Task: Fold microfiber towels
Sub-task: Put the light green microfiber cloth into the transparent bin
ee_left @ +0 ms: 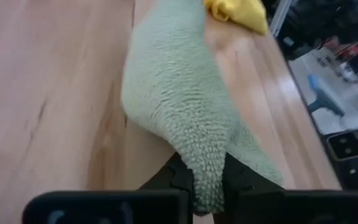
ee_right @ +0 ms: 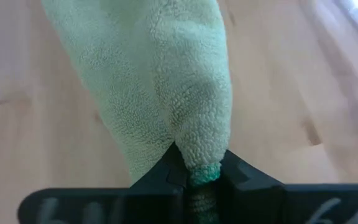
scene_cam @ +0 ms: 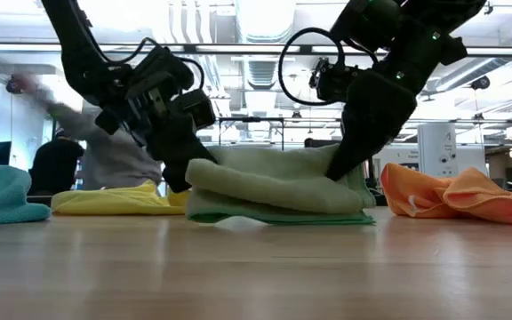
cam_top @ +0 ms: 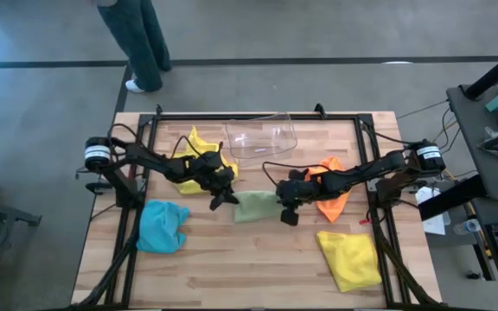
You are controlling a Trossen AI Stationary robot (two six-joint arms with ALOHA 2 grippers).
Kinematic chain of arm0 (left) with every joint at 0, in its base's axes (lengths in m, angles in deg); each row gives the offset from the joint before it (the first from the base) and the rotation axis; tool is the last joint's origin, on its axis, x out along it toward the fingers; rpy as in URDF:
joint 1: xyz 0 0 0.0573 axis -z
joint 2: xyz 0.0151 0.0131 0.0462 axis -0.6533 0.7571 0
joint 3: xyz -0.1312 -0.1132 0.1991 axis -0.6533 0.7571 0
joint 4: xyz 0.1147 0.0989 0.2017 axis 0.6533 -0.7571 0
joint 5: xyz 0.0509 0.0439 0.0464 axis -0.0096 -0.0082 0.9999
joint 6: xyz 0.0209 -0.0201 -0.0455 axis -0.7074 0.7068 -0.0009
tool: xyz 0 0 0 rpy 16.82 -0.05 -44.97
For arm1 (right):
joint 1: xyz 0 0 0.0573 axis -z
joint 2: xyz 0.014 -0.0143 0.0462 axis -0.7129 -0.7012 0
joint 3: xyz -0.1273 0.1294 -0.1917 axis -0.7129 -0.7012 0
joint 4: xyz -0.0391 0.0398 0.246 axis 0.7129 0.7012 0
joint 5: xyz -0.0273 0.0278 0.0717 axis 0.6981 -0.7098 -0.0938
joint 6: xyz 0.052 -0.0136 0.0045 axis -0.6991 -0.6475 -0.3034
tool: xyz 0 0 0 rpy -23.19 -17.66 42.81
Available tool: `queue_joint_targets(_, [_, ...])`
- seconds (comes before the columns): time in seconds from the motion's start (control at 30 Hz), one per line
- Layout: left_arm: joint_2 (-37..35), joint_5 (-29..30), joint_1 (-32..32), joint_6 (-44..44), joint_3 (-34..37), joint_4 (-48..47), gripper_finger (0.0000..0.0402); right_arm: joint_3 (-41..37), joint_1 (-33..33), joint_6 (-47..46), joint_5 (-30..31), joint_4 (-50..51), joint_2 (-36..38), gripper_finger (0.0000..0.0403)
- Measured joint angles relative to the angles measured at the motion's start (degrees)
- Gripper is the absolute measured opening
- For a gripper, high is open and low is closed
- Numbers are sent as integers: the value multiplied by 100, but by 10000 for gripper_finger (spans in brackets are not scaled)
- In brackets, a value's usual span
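The pale green towel lies at the table's middle, doubled over, its lower layer flat on the wood. My left gripper is shut on its left end and my right gripper on its right end. A yellow towel lies under the left arm, an orange towel under the right arm. A light blue towel sits near left and a second yellow towel near right. My left gripper pinches the green towel's left end between its two fingers, a bunched fold of cloth. It comes slanting down from the table's left. That end is raised a little, and the rest lies on the table. My right gripper pinches the towel's right end at its dark green hemmed edge between its two fingers. It comes slanting down from the table's right. The cloth rises to the fingers, and the layer below stays on the table.
A clear plastic bin stands at the back middle, just behind the grippers. A black frame runs along the table's far edge and sides. A person stands beyond the far edge. Bare wood lies toward the near edge.
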Motion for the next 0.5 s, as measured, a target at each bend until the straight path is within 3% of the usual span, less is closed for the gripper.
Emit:
queue_joint_targets(0.1, [-5,78,0,-60,1,-110,6,0,64,-179,-352,-4,0,47])
queue_joint_targets(0.23, [33,159,0,-203,2,-167,4,-109,69,-167,-392,-154,0,88])
queue_joint_targets(0.5, [35,366,4,-377,11,-369,2,-797,67,-318,-404,-1681,-2,188])
